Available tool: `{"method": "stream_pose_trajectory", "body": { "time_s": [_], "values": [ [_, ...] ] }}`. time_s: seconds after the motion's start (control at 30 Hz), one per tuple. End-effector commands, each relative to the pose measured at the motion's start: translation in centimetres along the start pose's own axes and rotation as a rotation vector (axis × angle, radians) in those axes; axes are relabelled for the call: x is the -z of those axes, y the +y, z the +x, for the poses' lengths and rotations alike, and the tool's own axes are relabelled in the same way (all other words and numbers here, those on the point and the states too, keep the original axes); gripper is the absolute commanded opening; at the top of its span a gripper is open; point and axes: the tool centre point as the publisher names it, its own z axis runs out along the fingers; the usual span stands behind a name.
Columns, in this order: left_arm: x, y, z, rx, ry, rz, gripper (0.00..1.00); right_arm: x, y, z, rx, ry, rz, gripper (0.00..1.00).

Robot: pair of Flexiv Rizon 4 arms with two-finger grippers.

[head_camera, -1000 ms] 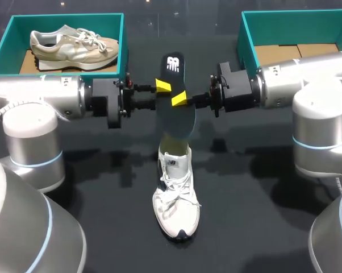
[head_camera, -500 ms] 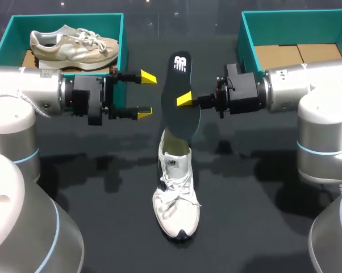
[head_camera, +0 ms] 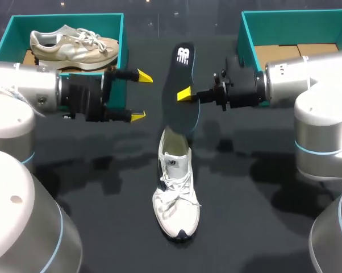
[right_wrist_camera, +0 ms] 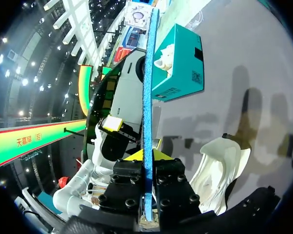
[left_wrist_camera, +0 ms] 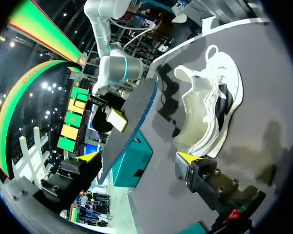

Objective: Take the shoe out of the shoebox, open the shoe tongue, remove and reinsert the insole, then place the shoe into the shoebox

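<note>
Left gripper (head_camera: pixel 140 96) has let go and backed off to the left, fingers apart. Right gripper (head_camera: pixel 185 94) alone pinches the black insole (head_camera: pixel 180 114) — held upright over the heel of the white sneaker (head_camera: pixel 175 193), mid-table. Removal looks done — reinsertion next.

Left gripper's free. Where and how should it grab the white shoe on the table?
Probably the collar's side wall near the heel, coming in from the left. The white shoe stands on its sole, opening up; laces cover the midfoot, and the insole hangs over the opening, so keep the left gripper low.
</note>
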Motion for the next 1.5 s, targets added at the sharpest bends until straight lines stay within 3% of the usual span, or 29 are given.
{"method": "stream_pose_trajectory", "body": {
  "time_s": [0.03,0.37,0.4,0.57,0.73,0.77,0.8,1.13,1.17,1.2,1.33,1.5],
  "values": [
    [2.2,-1.1,-0.2,0.173,0.214,-0.271,1.0,-0.7,-0.2,-0.1,0.02,0.01,-0.02,0.0],
    [2.2,-1.1,-0.2,0.173,0.214,-0.271,1.0,-0.7,-0.2,-0.1,0.02,0.01,-0.02,0.0],
    [2.0,-1.2,0.1,0.216,0.212,-0.244,1.0,-0.7,-0.2,-0.1,0.02,0.01,-0.02,0.0],
    [1.0,-0.3,1.3,0.467,0.278,-0.308,1.0,-1.1,-0.4,-1.0,0.065,-0.072,-0.164,0.0],
    [0.5,0.6,2.2,0.747,0.41,-0.285,1.0,-0.5,-0.1,-1.3,0.183,-0.07,-0.25,0.0],
    [0.3,0.5,2.3,0.738,0.461,-0.355,1.0,-0.5,-0.2,-1.3,0.202,-0.078,-0.262,0.0],
    [0.3,0.1,2.6,0.617,0.477,-0.535,1.0,-0.4,-0.2,-1.3,0.213,-0.098,-0.258,0.0],
    [0.3,0.1,2.6,0.617,0.477,-0.535,1.0,-0.4,-0.2,-1.3,0.213,-0.098,-0.258,0.0],
    [-0.4,0.2,3.3,0.626,0.486,-0.583,1.0,-0.4,-0.2,-1.3,0.213,-0.098,-0.258,0.0],
    [-0.5,0.3,3.8,0.669,0.489,-0.549,1.0,-0.7,-0.2,-1.5,0.212,-0.093,-0.261,0.0],
    [-0.5,0.9,5.6,0.776,0.511,-0.48,1.0,-0.7,-0.3,-2.0,0.264,-0.013,-0.16,0.0],
    [-0.8,1.0,6.9,0.822,0.526,-0.464,1.0,-0.6,-0.2,-2.0,0.331,0.036,-0.075,0.0]
  ]
}}
